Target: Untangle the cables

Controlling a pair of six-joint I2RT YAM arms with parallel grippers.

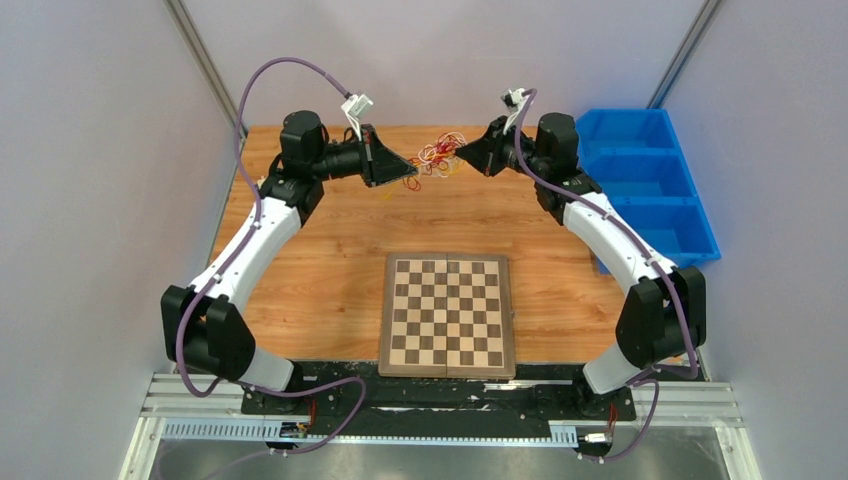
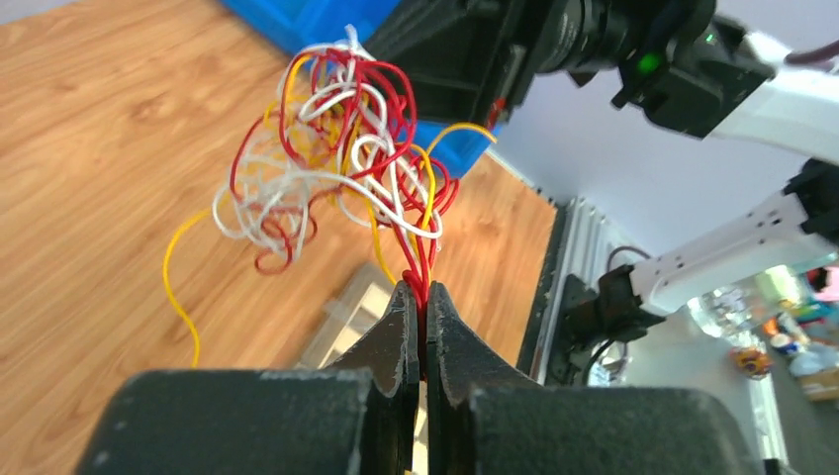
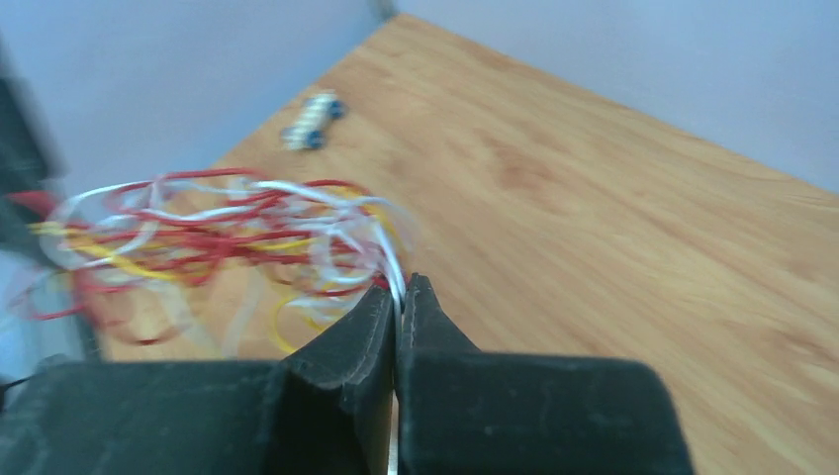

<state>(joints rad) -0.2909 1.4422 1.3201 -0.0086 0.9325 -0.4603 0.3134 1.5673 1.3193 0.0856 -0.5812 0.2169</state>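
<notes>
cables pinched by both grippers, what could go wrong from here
The left gripper pinches several red strands at once, so pulling apart may tighten the cables into a knot.
The right gripper seems to hold only a thin white strand, which could slip out or strain.

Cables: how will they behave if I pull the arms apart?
Likely floppy and light: the cables hang in loose loops between left gripper and right gripper. Thin strands could slip from the fingers. Dense crossings may snag.
</notes>
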